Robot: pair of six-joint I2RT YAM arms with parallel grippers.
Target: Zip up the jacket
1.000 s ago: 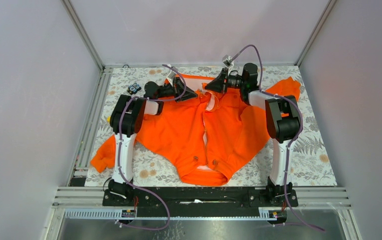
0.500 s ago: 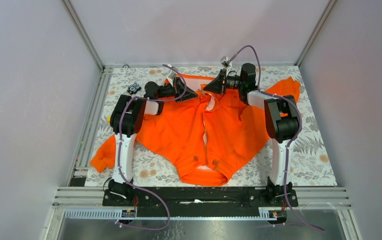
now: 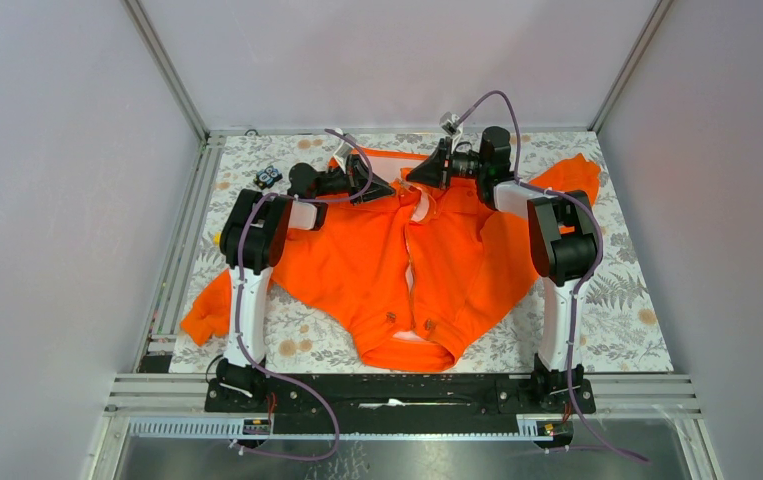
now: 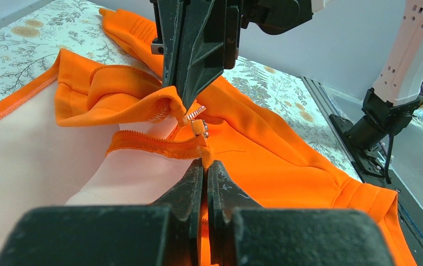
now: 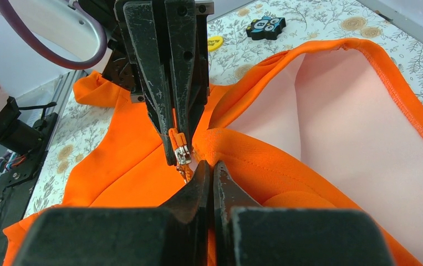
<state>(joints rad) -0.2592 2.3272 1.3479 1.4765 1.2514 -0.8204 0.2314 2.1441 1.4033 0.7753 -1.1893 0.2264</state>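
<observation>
The orange jacket (image 3: 357, 260) lies spread open on the table, its pale lining (image 4: 26, 144) showing at the far end. Both grippers meet at the far end of its front opening. My left gripper (image 3: 389, 190) is shut on the jacket's zipper edge (image 4: 159, 145), as the left wrist view (image 4: 205, 163) shows. My right gripper (image 3: 415, 178) is shut on the facing front edge, as the right wrist view (image 5: 210, 166) shows. The metal zipper slider (image 5: 183, 154) hangs between the two sets of tips; it also shows in the left wrist view (image 4: 199, 126). Below the grippers the zipper stands open.
A small black and blue toy (image 3: 270, 177) lies at the far left of the floral table cover (image 3: 617, 300). A yellow disc (image 5: 215, 41) lies near it. One sleeve (image 3: 207, 310) reaches the left front, the other (image 3: 577, 175) the far right.
My right wrist has shifted slightly to the left. The left arm and the jacket look the same.
</observation>
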